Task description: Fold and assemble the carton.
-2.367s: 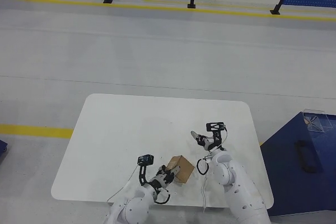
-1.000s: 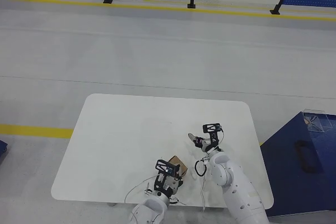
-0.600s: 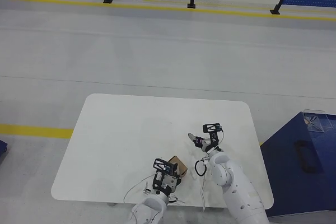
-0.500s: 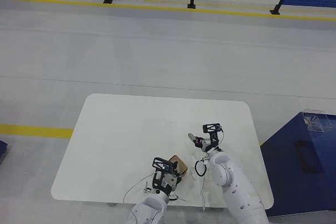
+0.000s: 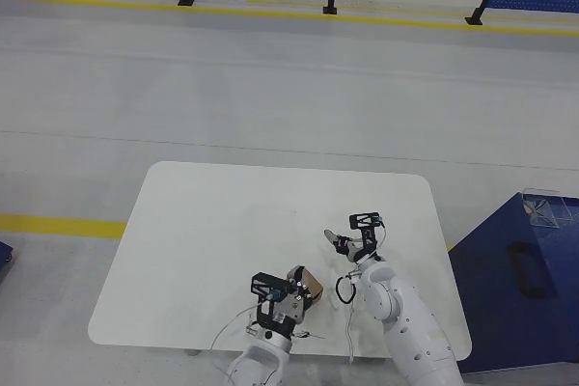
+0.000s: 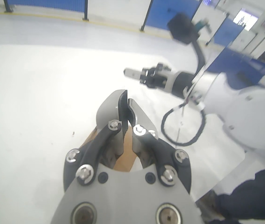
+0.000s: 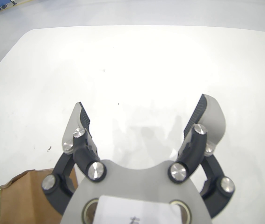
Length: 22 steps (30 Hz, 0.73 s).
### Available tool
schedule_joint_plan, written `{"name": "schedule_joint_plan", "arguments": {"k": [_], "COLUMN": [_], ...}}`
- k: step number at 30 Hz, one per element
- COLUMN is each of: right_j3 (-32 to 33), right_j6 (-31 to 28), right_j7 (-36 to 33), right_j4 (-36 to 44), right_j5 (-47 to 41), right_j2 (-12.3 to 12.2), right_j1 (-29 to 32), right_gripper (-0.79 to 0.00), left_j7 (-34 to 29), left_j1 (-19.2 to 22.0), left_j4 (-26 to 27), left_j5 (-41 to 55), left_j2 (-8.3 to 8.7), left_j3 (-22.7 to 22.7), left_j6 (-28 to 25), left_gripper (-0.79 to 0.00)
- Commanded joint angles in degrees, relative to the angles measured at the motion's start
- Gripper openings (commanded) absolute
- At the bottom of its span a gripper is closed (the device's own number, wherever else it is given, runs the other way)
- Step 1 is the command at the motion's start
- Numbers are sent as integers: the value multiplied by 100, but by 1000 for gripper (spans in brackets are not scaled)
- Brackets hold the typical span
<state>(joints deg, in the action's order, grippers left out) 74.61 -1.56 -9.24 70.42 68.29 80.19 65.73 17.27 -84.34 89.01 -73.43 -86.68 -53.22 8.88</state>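
1 carton (image 5: pixel 312 281) lies by the left claw (image 6: pixel 126 97), pinched together; right claw (image 7: pixel 141 101) gapes above the table (image 7: pixel 146 59).

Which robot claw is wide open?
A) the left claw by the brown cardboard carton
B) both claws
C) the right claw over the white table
C: the right gripper has its fingers far apart above the white table, while the left gripper has them nearly together at the brown cardboard carton.

I see the carton (image 5: pixel 312 282), a small brown cardboard box, resting on the bench (image 5: pixel 222 222) near its 6 o'clock edge and turned askew to the bench's sides. One corner looks creased and ragged. I cannot tell whether its flaps are closed.
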Motion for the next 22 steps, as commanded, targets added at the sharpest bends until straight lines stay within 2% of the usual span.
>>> {"name": "schedule_joint_plan", "arguments": {"k": [1, 2, 4, 5, 8, 11, 15, 18, 22], "right_j3": [0, 0, 0, 0, 0, 0, 0, 0, 0], "right_j6": [0, 0, 0, 0, 0, 0, 0, 0, 0], "right_j7": [0, 0, 0, 0, 0, 0, 0, 0, 0], "right_j4": [0, 0, 0, 0, 0, 0, 0, 0, 0], "right_j5": [0, 0, 0, 0, 0, 0, 0, 0, 0], "right_j2": [0, 0, 0, 0, 0, 0, 0, 0, 0], "right_j1": [0, 0, 0, 0, 0, 0, 0, 0, 0], "right_gripper": [0, 0, -1, -1, -1, 0, -1, 0, 0], "left_j7": [493, 258, 576, 563, 489, 489, 489, 490, 490], "left_j1": [-108, -66, -116, -114, -108, -108, -108, -108, -108], "left_j4": [71, 47, 78, 76, 71, 71, 71, 71, 71], "left_j5": [58, 28, 60, 61, 58, 58, 58, 58, 58], "left_j2": [-3, 0, -3, -3, -3, -3, -3, -3, -3], "left_j3": [-28, -17, -30, -30, -28, -27, -27, -27, -28], "left_j6": [73, 38, 76, 77, 73, 73, 72, 73, 73], "left_gripper": [0, -783, -767, -726, -491, -311, -141, -46, -1]}}
